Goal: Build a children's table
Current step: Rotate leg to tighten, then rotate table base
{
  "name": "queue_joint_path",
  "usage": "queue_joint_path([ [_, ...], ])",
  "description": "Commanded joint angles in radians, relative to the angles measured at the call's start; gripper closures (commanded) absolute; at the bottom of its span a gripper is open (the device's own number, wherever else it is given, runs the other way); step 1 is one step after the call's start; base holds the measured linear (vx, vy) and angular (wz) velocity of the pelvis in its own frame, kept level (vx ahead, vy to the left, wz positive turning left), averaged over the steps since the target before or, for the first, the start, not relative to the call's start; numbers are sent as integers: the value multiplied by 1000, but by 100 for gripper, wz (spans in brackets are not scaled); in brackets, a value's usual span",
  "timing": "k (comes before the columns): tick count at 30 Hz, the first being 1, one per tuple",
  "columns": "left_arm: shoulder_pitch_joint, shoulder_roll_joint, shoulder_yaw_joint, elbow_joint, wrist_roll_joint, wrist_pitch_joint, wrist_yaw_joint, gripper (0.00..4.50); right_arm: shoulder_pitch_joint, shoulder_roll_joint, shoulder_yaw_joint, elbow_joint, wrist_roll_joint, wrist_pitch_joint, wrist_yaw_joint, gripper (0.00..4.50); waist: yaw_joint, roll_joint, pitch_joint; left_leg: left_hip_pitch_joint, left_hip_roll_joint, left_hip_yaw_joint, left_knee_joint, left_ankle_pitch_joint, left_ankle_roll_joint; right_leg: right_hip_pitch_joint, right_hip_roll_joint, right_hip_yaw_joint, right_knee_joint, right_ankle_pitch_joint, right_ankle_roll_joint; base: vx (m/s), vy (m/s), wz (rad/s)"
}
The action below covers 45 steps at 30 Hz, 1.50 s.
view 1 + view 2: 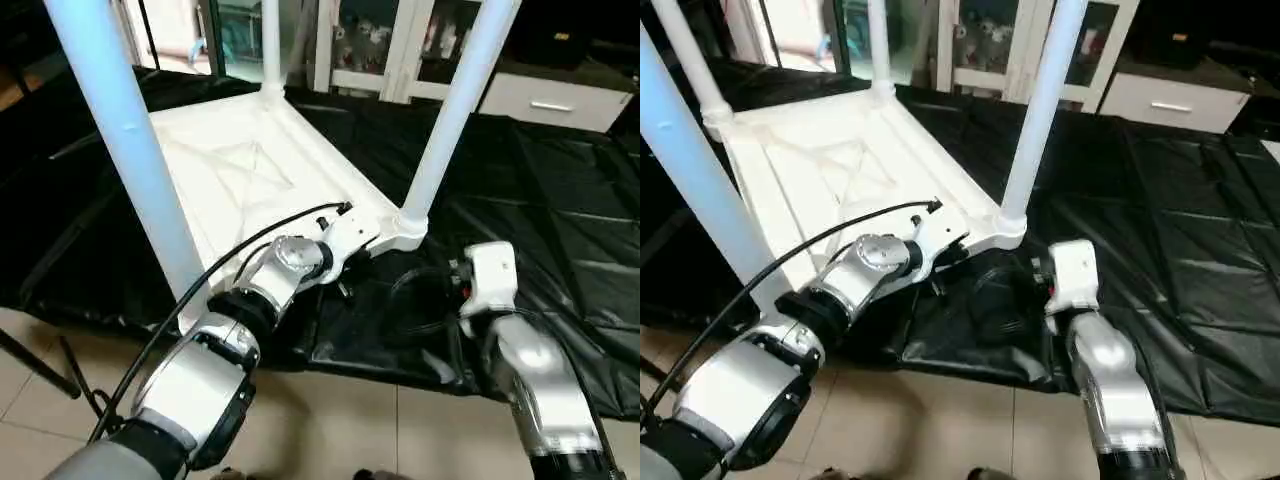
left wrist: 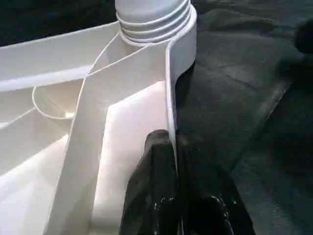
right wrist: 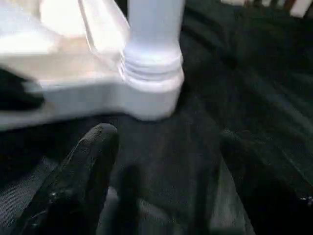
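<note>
Children's table nearly built, upside down on the counter

You see the table top [image 1: 250, 180] inverted on the black-sheeted counter [image 1: 540, 210], its visible legs [image 1: 455, 110] socketed; left claw [image 2: 171, 161] pinches the near rim, right claw [image 3: 161, 166] spread, empty.

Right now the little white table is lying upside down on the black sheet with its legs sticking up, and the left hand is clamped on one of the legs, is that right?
Not quite. The table top is upside down on the black sheet with legs up, but the left hand is clamped on the top's rim near a corner socket, not on a leg. The left wrist view shows it.
</note>
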State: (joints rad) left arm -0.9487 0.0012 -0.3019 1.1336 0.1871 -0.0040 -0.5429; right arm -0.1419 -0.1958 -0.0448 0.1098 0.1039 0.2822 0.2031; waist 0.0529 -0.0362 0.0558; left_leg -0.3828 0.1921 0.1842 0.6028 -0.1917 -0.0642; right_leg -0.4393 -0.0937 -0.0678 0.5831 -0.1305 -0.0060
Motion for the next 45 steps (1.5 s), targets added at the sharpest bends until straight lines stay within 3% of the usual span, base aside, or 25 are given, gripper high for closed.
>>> queue_joint_path([
  [1,-51,-21,-4,-24,1,-106,3,450,1,-3,-21,-29,-7,17,-18,36,2,-3,-74,15,25,-7,-71,-191,100,68,-45,32,-69,-240,-194,0,0,0],
  [4,-71,-38,-11,4,12,-131,0,450,16,6,-17,-50,-11,26,-32,16,5,-2,-72,18,26,-6,-72,-216,87,64,-45,32,-75,-275,-182,0,0,0],
  [8,-84,-54,-5,36,19,-155,34,450,32,11,-6,-86,-10,50,-34,4,13,3,-72,19,27,-7,-71,-191,93,64,-44,34,-70,-227,-189,0,0,0],
  [10,-88,-58,8,49,17,-159,60,450,31,12,-1,-90,-3,52,-24,4,12,2,-72,14,27,-8,-72,-184,96,69,-46,33,-67,-216,-195,0,0,0],
  [11,-89,-62,43,53,-14,-153,46,450,30,11,2,-93,1,52,-20,4,11,-1,-72,13,27,-9,-72,-182,98,70,-47,33,-67,-218,-194,0,0,0],
  [12,-88,-63,52,52,-26,-149,33,422,29,11,3,-92,1,51,-19,1,11,-5,-72,14,27,-8,-72,-178,101,70,-48,32,-68,-220,-195,0,0,0],
  [14,-87,-64,83,49,-61,-143,6,393,26,10,9,-90,8,51,-10,0,12,-5,-71,14,26,-7,-71,-177,105,69,-49,33,-68,-230,-196,0,0,0],
  [17,-89,-65,121,41,-108,-146,-20,386,20,14,14,-91,10,53,1,0,15,-10,-74,12,29,-7,-70,-163,114,71,-51,32,-63,-204,-215,0,0,0],
  [19,-86,-65,140,26,-135,-141,-55,357,16,15,19,-89,7,50,4,0,15,-7,-74,14,30,-8,-70,-163,113,70,-51,32,-61,-198,-215,0,0,0],
  [22,-69,-63,163,-20,-173,-118,-103,351,7,13,21,-88,9,43,13,0,15,-9,-75,13,28,-5,-69,-154,117,73,-54,33,-59,-195,-222,0,0,0],
  [26,-9,-44,185,-146,-214,-70,-164,310,-6,8,19,-83,20,27,27,0,11,-7,-74,12,30,-5,-70,-162,119,74,-52,33,-58,-196,-232,0,0,0],
  [27,84,-15,179,-316,-248,-22,-194,304,-8,9,14,-81,33,13,44,0,12,-4,-74,15,29,-5,-70,-172,115,72,-51,33,-59,-208,-228,0,0,0],
  [29,144,3,174,-424,-270,14,-213,276,-7,10,12,-83,39,5,54,0,10,-5,-72,8,36,-7,-75,-181,113,79,-55,33,-56,-216,-237,0,0,0],
  [30,198,16,169,-521,-300,59,-239,267,-5,11,12,-85,41,-2,58,0,11,-1,-76,17,38,-5,-71,-177,108,73,-54,35,-52,-202,-243,0,0,0],
  [33,314,53,142,-722,-338,140,-279,267,-2,17,7,-95,54,-10,66,0,9,6,-72,17,42,-4,-76,-183,96,68,-48,36,-51,-191,-246,0,0,0],
  [35,405,80,127,-868,-354,181,-283,267,-2,24,4,-105,66,-21,77,0,8,10,-71,20,44,-4,-79,-213,76,66,-46,36,-54,-221,-229,0,0,0],
  [36,450,96,118,-929,-361,200,-287,267,-2,25,7,-108,70,-23,85,0,9,11,-68,25,40,0,-80,-235,61,58,-39,36,-61,-253,-213,0,0,0],
  [37,524,123,103,-1028,-362,230,-289,267,-3,23,19,-112,71,-24,103,0,9,14,-68,20,47,-6,-86,-250,45,65,-44,38,-56,-255,-204,0,0,0],
  [38,548,131,100,-1061,-362,244,-285,267,-4,21,28,-113,70,-21,112,0,5,13,-64,14,45,-6,-89,-257,40,67,-42,38,-59,-268,-193,0,0,0],
  [39,571,136,103,-1100,-367,274,-274,267,-7,20,36,-111,73,-17,125,0,4,14,-63,22,41,-2,-88,-283,29,58,-37,39,-64,-298,-172,0,0,0],
  [40,582,139,101,-1116,-369,286,-271,267,-10,19,40,-107,72,-13,130,0,4,14,-65,25,41,-2,-87,-290,21,57,-37,40,-63,-301,-168,0,0,0],
  [42,644,167,86,-1214,-379,363,-263,267,-32,13,63,-81,67,7,156,0,2,12,-64,17,41,-7,-91,-296,7,64,-41,40,-60,-320,-152,0,0,0],
  [44,678,195,66,-1259,-371,397,-269,267,-62,1,91,-36,46,34,170,0,0,17,-61,21,36,-7,-91,-315,1,58,-37,40,-68,-364,-133,0,0,0],
  [45,694,206,61,-1282,-375,419,-272,267,-80,-11,113,-8,33,54,187,0,-6,13,-58,18,34,-6,-92,-331,-6,57,-34,39,-73,-392,-121,0,0,0],
])
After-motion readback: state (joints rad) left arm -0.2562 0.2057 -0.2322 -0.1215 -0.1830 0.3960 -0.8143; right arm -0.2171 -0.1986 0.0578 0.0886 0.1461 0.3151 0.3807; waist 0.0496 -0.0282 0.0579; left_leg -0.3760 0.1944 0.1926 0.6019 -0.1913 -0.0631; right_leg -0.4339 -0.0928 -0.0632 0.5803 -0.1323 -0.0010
